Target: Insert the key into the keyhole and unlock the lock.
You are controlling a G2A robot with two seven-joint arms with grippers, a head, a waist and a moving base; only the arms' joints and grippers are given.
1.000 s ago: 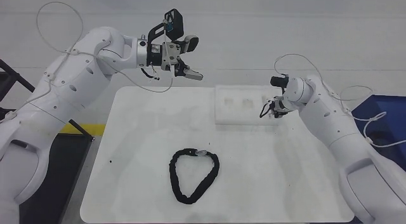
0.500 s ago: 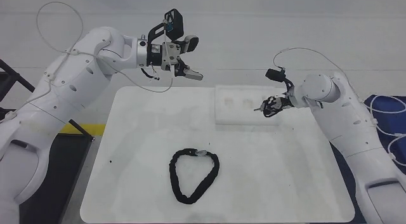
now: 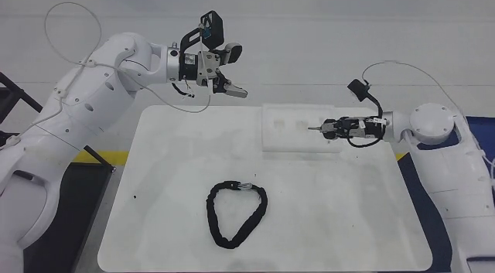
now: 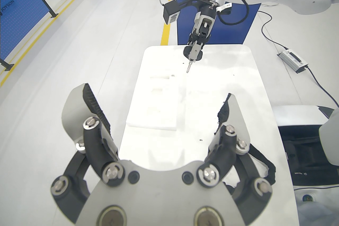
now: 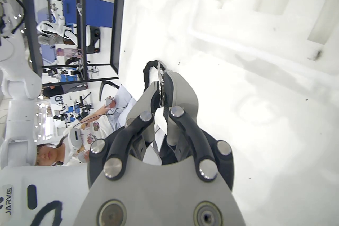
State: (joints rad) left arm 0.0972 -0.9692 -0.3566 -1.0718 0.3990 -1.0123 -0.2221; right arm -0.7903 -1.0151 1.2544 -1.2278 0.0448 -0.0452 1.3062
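The lock is a black fabric-covered chain loop with a metal lock body at its far side, lying on the white table near the front middle. My right gripper is shut on the small silver key, hovering level over the right end of the white foam tray with the key tip pointing left. In the right wrist view the key sits pinched between the fingers, with the chain lock beyond it. My left gripper hangs open and empty above the table's far left corner.
The foam tray has several shallow rectangular pockets. A blue cabinet stands beyond the table behind the right arm. A black frame stands off the table's left side. Bare tabletop surrounds the chain.
The right arm has swung outward to the right and its wrist has turned level, so the key now points left over the tray. The left arm and chain have not moved.
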